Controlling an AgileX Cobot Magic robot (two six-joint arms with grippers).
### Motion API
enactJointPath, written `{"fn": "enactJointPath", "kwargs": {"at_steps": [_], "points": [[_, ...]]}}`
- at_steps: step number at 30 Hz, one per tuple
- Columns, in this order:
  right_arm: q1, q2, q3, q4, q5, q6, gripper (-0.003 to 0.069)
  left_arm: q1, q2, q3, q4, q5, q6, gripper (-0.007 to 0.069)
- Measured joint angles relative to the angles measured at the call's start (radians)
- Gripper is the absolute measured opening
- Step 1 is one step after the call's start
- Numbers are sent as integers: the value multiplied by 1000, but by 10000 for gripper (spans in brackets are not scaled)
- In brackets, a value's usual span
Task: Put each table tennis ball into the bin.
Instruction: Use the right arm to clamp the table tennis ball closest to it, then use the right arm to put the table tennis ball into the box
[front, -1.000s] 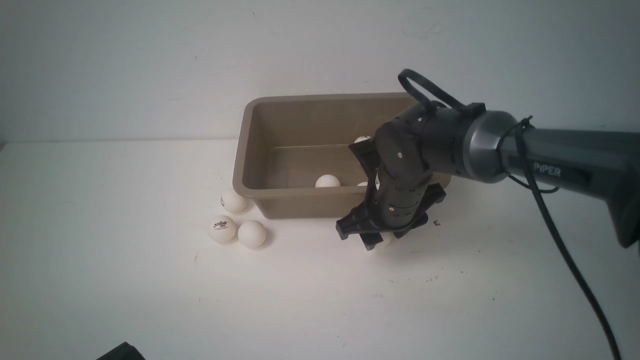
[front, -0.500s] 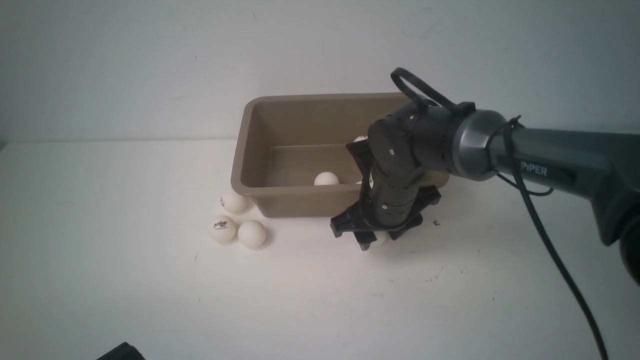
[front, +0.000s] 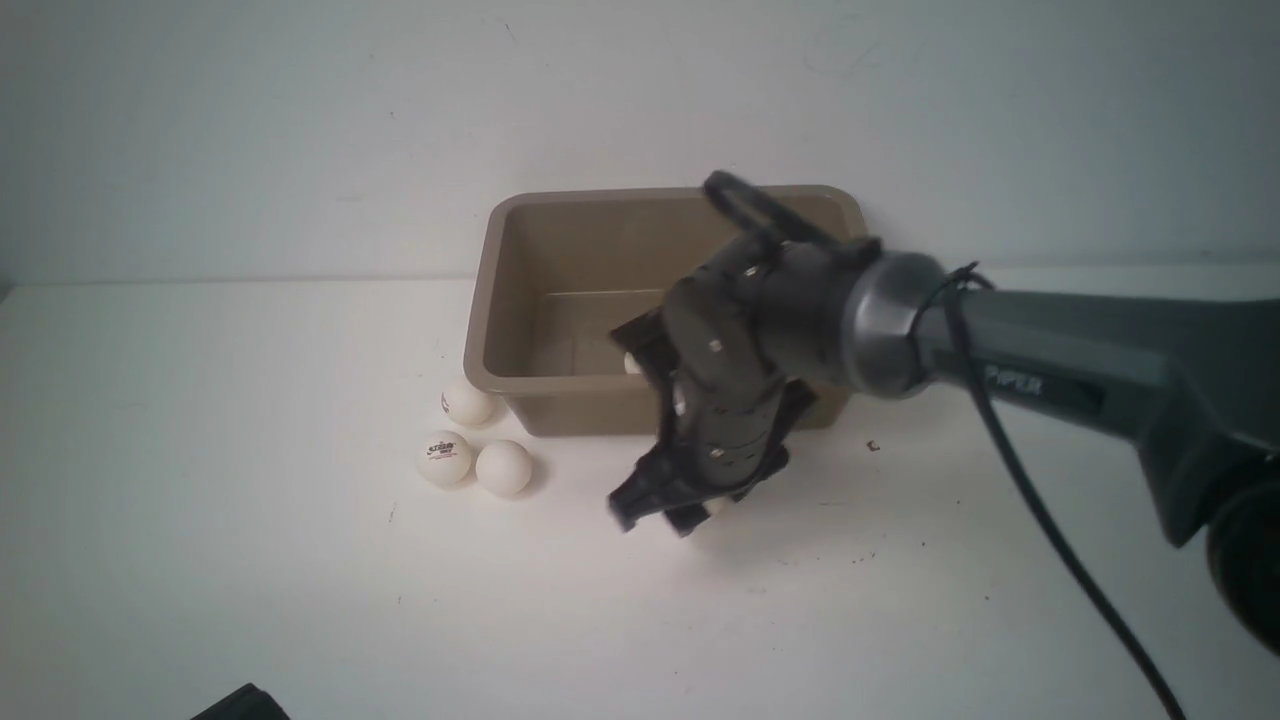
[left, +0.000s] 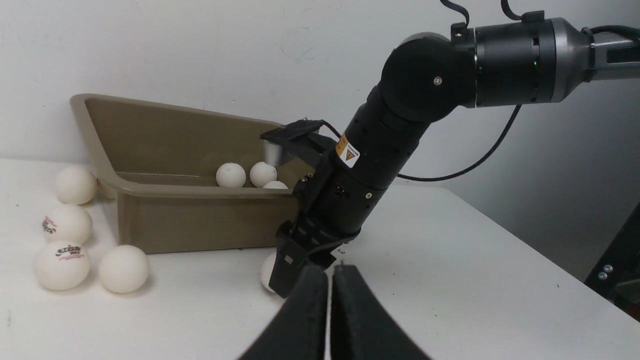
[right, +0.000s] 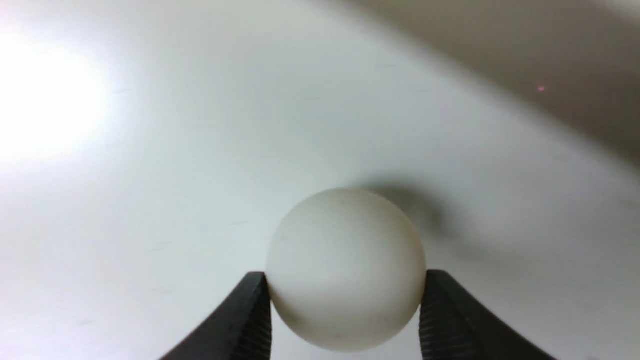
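The left gripper (left: 330, 300) has its black fingers pressed together. Beyond it the right arm reaches in from the right, wrist bent steeply down. The right gripper (right: 345, 287) is clamped on one small matte white table tennis ball (right: 345, 250), low over the white table (front: 250, 580), just before the taupe rectangular plastic bin (front: 497, 300). Three balls (left: 231, 175) lie inside; others (front: 503, 467) sit beside its left end.

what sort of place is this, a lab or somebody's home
Most likely a robotics lab or test bench: a bare white table against a blank wall, a cabled right arm reaching over it, and a taupe bin with loose table tennis balls as props.
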Motion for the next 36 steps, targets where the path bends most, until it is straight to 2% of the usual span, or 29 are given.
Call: {"fn": "enactJointPath", "kwargs": {"at_steps": [5,10,11,15,19,23,27,32,36], "points": [[93,-12,-92,-8,15,-21,349,0,0,0,0,0,1,-1],[102,-32,-250,-111,21,-24,349,0,0,0,0,-2,1,-1],[77,-37,-323,-179,20,-24,349,0,0,0,0,-9,1,-1],[-36,-36,-400,-243,27,-24,349,0,0,0,-1,-44,-1,-1],[-165,18,-404,-192,44,-72,349,0,0,0,-2,-82,-2,-1],[-219,85,-401,-79,47,-161,350,0,0,0,-3,-109,-2,-1],[-234,113,-401,-20,40,-216,386,0,0,-12,0,-140,1,0],[-234,113,-401,-20,16,-233,430,0,7,-80,31,-156,2,10],[-234,95,-401,-15,10,-236,437,0,196,-232,172,-150,8,20]]}}
